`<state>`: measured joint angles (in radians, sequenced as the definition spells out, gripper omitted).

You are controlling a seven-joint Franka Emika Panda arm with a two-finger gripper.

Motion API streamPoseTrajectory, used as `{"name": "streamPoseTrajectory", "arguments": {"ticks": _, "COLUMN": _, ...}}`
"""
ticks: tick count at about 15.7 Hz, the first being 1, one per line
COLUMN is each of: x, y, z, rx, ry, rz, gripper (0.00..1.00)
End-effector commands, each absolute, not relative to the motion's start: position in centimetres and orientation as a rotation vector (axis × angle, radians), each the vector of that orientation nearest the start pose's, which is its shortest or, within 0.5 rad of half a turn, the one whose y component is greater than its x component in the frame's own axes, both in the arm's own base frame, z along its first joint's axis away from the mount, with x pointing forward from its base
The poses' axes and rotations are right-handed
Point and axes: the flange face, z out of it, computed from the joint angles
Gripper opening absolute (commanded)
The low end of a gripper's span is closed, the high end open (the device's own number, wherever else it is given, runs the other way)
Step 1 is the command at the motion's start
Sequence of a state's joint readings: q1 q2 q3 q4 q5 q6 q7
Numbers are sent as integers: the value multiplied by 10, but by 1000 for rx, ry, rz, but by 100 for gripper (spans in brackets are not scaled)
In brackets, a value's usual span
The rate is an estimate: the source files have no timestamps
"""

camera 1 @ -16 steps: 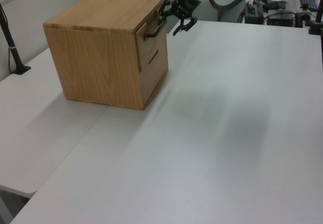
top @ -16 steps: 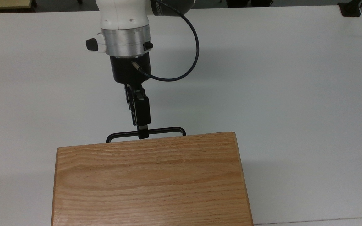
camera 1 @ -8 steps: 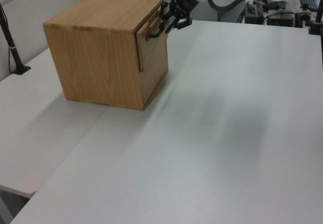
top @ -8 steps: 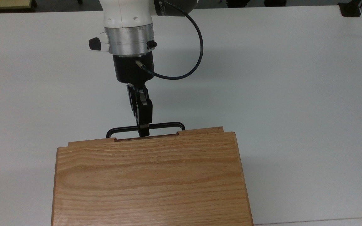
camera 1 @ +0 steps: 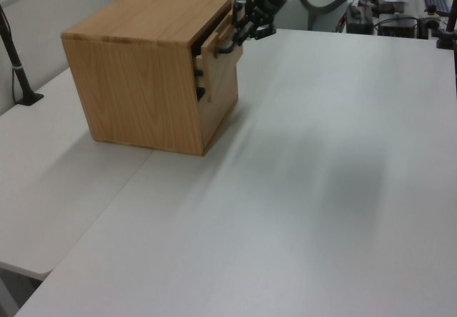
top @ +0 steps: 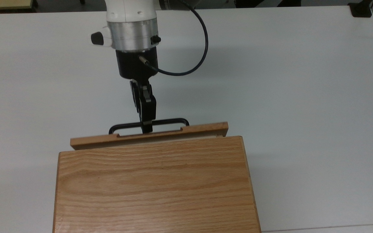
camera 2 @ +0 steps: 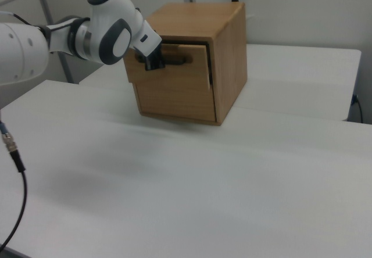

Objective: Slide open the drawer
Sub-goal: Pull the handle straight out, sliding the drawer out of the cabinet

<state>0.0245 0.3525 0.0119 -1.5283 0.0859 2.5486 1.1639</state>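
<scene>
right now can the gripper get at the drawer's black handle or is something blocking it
Likely yes: the gripper is already at the black handle, its fingers closed around the bar near its middle. Nothing stands between them, and the drawer is already slid partly out from under the cabinet top.

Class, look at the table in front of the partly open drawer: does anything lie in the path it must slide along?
Nothing visible does. The gripper is on the handle of the drawer, and the white table ahead is bare.
</scene>
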Motion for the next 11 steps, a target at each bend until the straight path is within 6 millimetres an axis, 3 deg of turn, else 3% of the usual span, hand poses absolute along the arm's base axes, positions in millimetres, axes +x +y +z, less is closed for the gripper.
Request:
{"name": "streamPoseTrajectory", "arguments": {"ticks": 1, "x": 648, "y": 18, "z": 558, "rx": -2387, "ry": 1363, "rz": -630, "gripper": 4}}
{"name": "streamPoseTrajectory", "arguments": {"ticks": 5, "x": 604, "y": 12, "z": 561, "rx": -2566, "ry": 1301, "rz": -466, "gripper": 4}}
{"name": "streamPoseTrajectory", "arguments": {"ticks": 11, "x": 573, "y": 0, "z": 548, "rx": -2744, "ry": 1283, "rz": -141, "gripper": 5}}
